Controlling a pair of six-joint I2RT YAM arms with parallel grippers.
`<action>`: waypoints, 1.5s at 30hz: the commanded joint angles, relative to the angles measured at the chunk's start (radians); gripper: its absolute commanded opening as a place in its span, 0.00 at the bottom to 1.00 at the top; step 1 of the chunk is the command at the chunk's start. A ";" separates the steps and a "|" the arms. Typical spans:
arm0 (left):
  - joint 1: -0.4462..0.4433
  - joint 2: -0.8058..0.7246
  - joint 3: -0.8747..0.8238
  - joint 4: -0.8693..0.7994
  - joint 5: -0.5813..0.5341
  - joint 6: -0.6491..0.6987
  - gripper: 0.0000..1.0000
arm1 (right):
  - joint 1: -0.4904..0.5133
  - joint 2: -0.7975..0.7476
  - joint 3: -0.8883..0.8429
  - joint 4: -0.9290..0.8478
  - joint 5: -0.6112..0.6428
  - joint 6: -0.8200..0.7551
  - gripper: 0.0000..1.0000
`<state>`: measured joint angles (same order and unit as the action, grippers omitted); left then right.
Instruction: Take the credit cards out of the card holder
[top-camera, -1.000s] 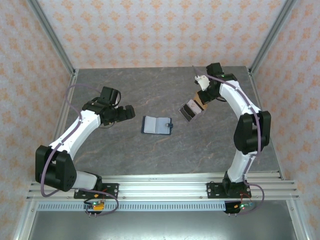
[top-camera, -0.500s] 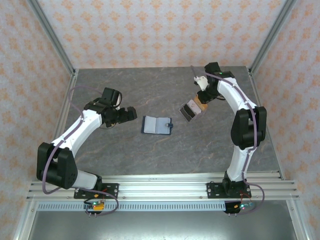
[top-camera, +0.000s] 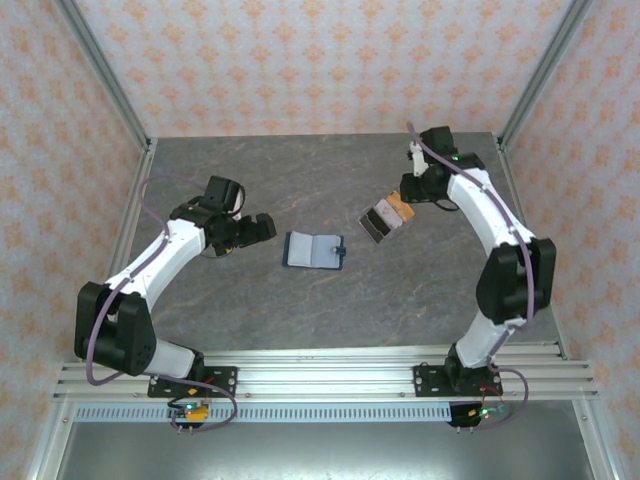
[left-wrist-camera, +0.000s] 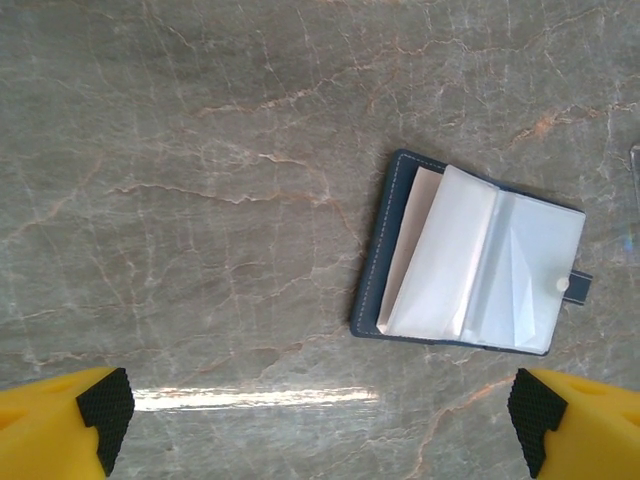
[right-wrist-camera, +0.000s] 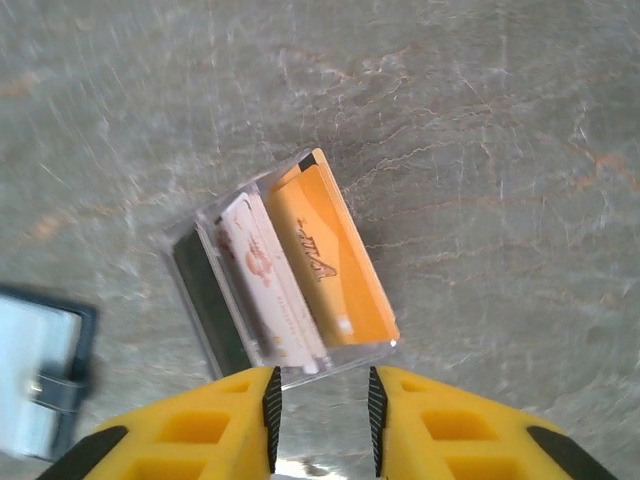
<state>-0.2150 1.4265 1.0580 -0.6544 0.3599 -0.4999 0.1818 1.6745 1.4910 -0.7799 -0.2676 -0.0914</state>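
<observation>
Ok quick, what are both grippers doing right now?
Left gripper: wide open, holding nothing.
Right gripper: open a little, holding nothing; the credit cards lie just ahead of it.

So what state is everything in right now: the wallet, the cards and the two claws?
card holder: lying open on the table, closure tab unfastened.
credit cards: out of the holder, in a clear plastic box on the table.
left gripper: wide open, empty.
right gripper: slightly open in the air well above the table, not clamping the cards.
</observation>
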 joint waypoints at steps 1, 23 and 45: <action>0.000 0.043 -0.002 0.045 0.058 -0.028 0.94 | 0.051 -0.097 -0.129 0.124 -0.019 0.306 0.32; -0.158 0.381 0.192 0.073 0.111 -0.045 0.56 | 0.514 0.127 -0.312 0.474 -0.052 0.733 0.37; -0.167 0.463 0.212 0.102 0.190 -0.045 0.31 | 0.519 0.231 -0.285 0.374 0.072 0.719 0.36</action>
<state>-0.3733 1.8732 1.2446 -0.5625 0.5213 -0.5491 0.7006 1.8751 1.1797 -0.3672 -0.2253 0.6277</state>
